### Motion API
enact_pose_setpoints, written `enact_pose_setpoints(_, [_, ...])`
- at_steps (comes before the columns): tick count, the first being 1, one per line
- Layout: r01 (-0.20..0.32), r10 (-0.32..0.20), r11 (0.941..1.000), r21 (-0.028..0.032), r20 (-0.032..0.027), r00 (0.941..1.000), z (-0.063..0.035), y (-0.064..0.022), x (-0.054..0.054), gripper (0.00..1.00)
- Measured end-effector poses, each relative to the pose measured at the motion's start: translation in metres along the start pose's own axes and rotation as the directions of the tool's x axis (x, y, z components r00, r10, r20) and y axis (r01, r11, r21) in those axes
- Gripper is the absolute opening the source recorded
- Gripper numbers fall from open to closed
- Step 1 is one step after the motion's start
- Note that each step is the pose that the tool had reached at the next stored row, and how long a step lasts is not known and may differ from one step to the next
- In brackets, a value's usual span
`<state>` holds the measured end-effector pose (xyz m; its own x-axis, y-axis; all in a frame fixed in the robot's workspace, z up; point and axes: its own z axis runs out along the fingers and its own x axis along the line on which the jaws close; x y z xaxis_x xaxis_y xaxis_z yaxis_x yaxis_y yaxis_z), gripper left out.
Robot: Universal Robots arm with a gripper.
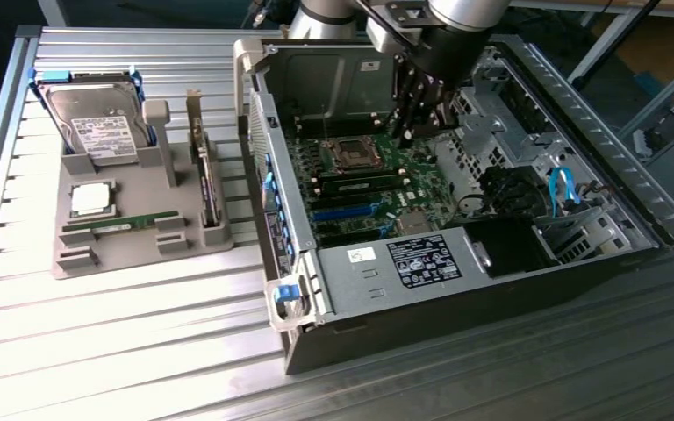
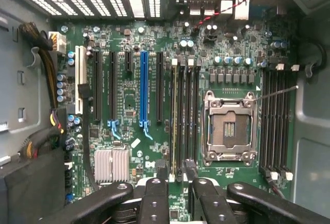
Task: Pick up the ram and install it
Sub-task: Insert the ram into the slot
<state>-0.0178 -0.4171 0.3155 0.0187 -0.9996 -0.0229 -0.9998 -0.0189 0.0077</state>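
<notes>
A thin green ram [image 2: 174, 110] stands on edge in the memory slot next to the empty processor socket [image 2: 228, 126]. In the exterior view it is a green strip [image 1: 367, 181] on the motherboard. My gripper [image 2: 175, 170] hangs over one end of that stick, open, a fingertip [image 2: 162, 168] on each side with a gap to the board. From outside, the gripper [image 1: 409, 132] reaches down into the open computer case [image 1: 313, 254]. A second green ram stick [image 1: 120, 225] stands on edge in holders on the grey tray [image 1: 138, 189].
The tray on the exterior view's left also holds a hard drive [image 1: 97, 123], a square silver processor [image 1: 91, 197] and an upright card [image 1: 204, 175]. Case walls, the power supply [image 1: 425, 260], cable bundles [image 2: 44, 64] and a heatsink [image 2: 111, 163] crowd the motherboard.
</notes>
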Motion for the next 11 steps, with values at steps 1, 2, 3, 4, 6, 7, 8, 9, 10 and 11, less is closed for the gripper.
enact_pose_setpoints(1, [0.000,0.000,1.0000,0.0003,0.0002,1.0000,0.0001,0.0007,0.0000,0.26])
enact_pose_setpoints(2, [0.000,0.000,1.0000,0.0004,0.0002,1.0000,0.0001,0.0008,0.0000,0.26])
enact_pose_setpoints(3, [0.000,0.000,1.0000,0.0004,0.0001,1.0000,0.0000,0.0008,0.0000,0.26])
enact_pose_setpoints(4, [0.000,0.000,1.0000,0.0004,0.0001,1.0000,0.0000,0.0008,0.0000,0.26])
enact_pose_setpoints(6, [-0.001,0.001,1.0000,0.0004,0.0000,1.0000,0.0000,0.0009,0.0000,0.26])
enact_pose_setpoints(7, [-0.001,0.001,1.0000,0.0004,0.0001,1.0000,0.0000,0.0009,0.0000,0.26])
enact_pose_setpoints(8, [-0.001,0.001,1.0000,0.0004,0.0000,1.0000,0.0000,0.0009,0.0000,0.26])
enact_pose_setpoints(9, [-0.002,0.002,1.0000,0.0005,0.0001,1.0000,0.0001,0.0021,0.0000,0.26])
enact_pose_setpoints(10, [-0.001,0.001,1.0000,0.0005,0.0001,1.0000,0.0001,0.0035,-0.0001,0.26])
enact_pose_setpoints(11, [-0.001,0.001,1.0000,0.0004,0.0001,1.0000,0.0001,0.0055,-0.0001,0.26])
